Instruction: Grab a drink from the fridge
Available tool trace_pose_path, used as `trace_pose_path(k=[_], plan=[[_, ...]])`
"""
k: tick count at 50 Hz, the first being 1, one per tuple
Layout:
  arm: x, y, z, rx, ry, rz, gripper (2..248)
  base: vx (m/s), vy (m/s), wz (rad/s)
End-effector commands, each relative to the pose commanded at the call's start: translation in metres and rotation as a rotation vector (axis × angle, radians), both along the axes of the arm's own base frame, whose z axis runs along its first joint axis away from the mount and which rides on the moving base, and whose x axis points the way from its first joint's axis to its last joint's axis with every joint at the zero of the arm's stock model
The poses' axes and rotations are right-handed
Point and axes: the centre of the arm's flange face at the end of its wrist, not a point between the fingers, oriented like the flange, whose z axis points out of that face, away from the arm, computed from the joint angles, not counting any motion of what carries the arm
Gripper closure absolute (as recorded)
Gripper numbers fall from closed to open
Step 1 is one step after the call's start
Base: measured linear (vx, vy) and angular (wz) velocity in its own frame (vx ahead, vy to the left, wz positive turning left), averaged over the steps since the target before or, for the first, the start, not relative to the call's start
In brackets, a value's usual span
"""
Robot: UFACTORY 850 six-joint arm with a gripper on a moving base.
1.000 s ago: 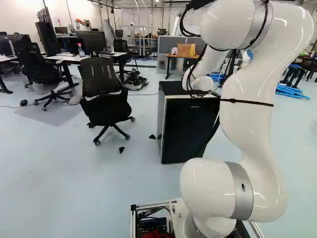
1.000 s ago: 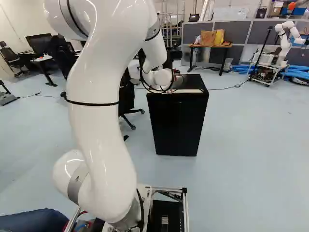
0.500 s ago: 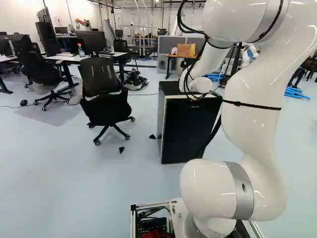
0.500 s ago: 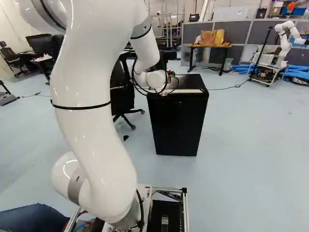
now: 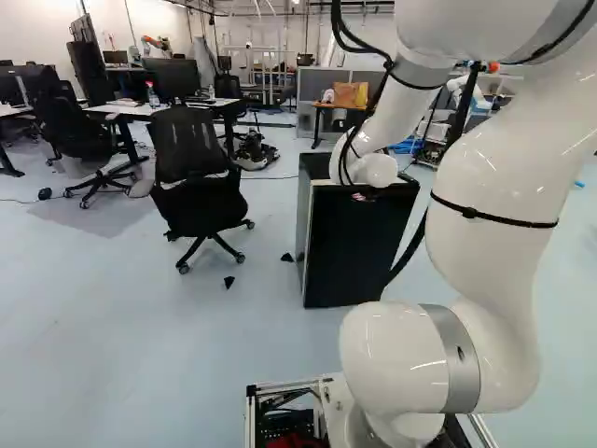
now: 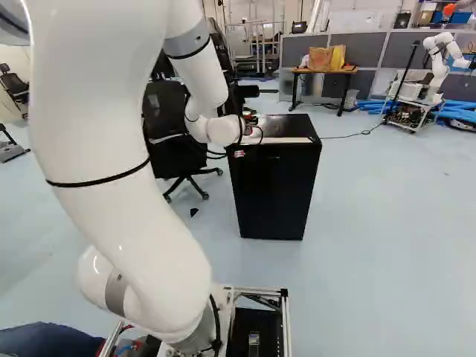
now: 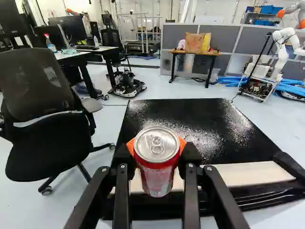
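Note:
In the right base view my gripper [image 6: 252,125] shows only in part beyond the white wrist, at the left front of the black fridge's top. The wrist view has the gripper [image 7: 157,155] shut on a red and silver drink can [image 7: 157,175], its orange pads pressing the can's two sides. The can stands upright, lid facing up. Behind it lie the fridge's glossy top [image 7: 190,119] and pale front strip. The fridge's dark front [image 5: 350,247] looks closed. Whether the can touches the fridge, I cannot tell.
A black office chair [image 5: 191,173] stands beside the fridge. Behind are desks with monitors, a small table [image 6: 323,72] with bags, and grey partitions. Another robot [image 6: 439,59] on a cart stands at the far right, near blue tubes.
The arm has swung leftward in the right base view, and its wrist sits at about the same height by the fridge's top front edge. The base and the fridge have stayed put.

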Motion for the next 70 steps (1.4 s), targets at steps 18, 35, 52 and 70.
trace_pose_path(k=[18,35,52,70], plan=[[-0.064,0.031,-0.011,0.008,0.016,0.021,150,0.0,0.0,0.0],[-0.116,0.05,-0.025,0.012,0.029,0.036,150,0.0,0.0,0.0],[-0.156,0.062,-0.038,0.014,0.04,0.047,150,0.0,0.0,0.0],[-0.186,0.069,-0.049,0.014,0.048,0.055,150,0.0,0.0,0.0]])
